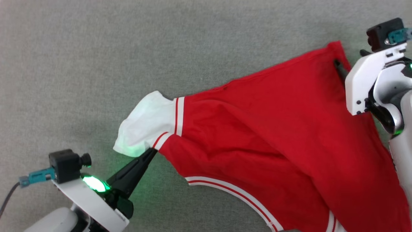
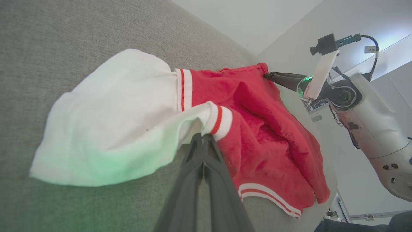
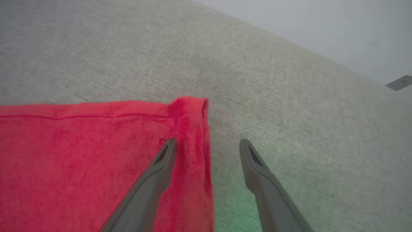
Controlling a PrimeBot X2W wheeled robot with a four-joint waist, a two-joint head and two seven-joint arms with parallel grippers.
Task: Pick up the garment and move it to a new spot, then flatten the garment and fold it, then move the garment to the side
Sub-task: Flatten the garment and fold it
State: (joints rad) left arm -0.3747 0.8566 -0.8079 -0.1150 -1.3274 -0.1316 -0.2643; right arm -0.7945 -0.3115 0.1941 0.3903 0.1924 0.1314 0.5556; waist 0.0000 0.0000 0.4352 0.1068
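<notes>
Trailing off-frame, the garment (image 1: 273, 129) covers tips of the left tool (image 2: 203, 138).

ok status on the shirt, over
Left tool shut on shirt at sleeve seam. Right tool open, straddling hem corner. Shirt rumpled, nothing in the way.

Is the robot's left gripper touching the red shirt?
Touching. The left wrist view shows the left gripper shut, its tips pinching the shirt at the striped sleeve seam.
</notes>
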